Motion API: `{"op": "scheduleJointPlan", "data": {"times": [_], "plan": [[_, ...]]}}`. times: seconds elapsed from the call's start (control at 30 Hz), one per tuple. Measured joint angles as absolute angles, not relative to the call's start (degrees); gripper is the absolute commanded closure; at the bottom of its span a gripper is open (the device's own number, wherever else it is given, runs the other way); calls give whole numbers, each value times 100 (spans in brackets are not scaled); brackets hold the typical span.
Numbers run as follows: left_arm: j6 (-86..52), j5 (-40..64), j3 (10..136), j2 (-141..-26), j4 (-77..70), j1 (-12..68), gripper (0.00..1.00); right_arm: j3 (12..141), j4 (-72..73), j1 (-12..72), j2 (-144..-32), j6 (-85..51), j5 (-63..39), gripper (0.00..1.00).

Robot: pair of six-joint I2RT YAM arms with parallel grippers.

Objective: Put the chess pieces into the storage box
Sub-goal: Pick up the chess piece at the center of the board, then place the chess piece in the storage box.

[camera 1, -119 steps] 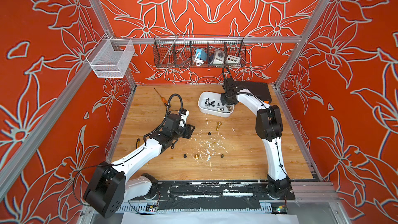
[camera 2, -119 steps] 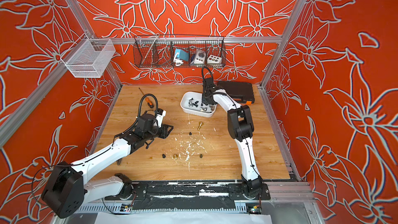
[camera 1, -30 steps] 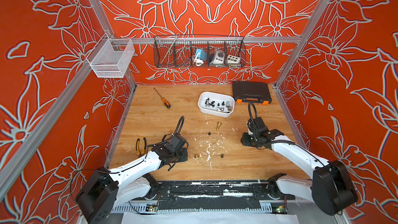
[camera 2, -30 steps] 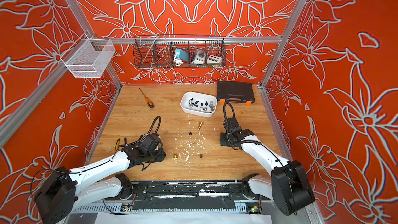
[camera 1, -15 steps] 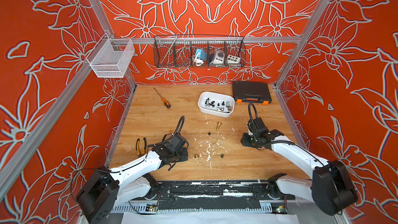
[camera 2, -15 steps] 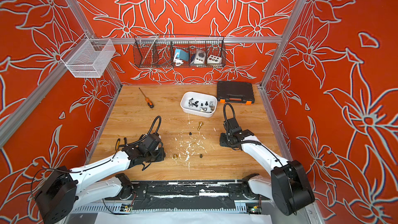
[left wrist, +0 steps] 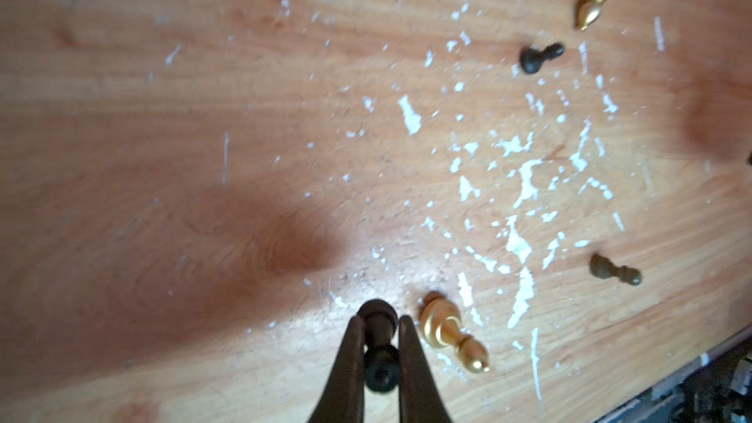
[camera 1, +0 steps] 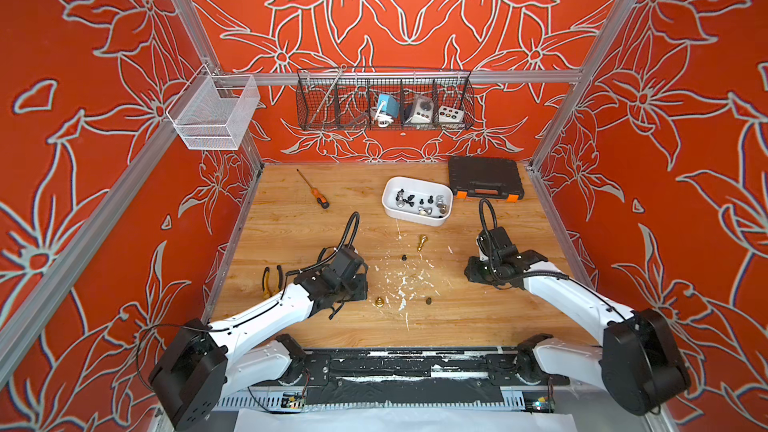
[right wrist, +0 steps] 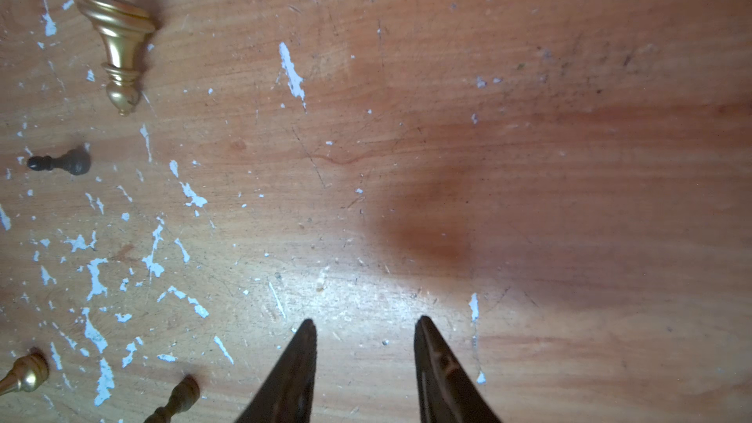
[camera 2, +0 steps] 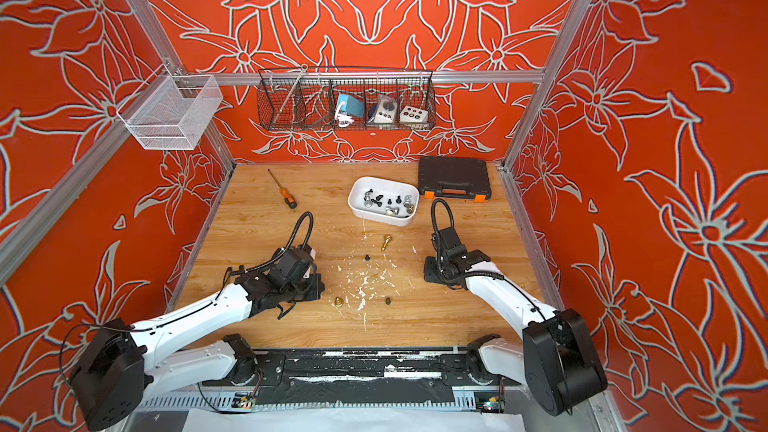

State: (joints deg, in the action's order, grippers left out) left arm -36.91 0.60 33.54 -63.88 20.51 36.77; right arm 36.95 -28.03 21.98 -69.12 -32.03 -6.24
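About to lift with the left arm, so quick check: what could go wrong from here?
1. The left tool pinches the black pawn by thin tips; it might slip out on the way to the white box.
2. The gold pawn sits close beside that tool, so a sideways swing could knock it away.

I read the small black pawn as matt, the gold pawn glossy, the wooden tabletop scuffed.
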Motion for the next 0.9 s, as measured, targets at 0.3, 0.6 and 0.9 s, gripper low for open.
{"op": "scheduleJointPlan", "data": {"times": [0.3,0.6,0.9], "plan": [[-3129,-158,4650,-7275,1787,3677,89,3640,-2829,2198,-6829,-3227,-674,58],[-2480,-165,6278,-8879,1354,3664,89,3444,-2877,2198,-6464,-3363,-801,59],[-1898,-110,8569,-10707,1308,3564,89,3260,-3020,2198,-6020,-3538,-923,59]]}}
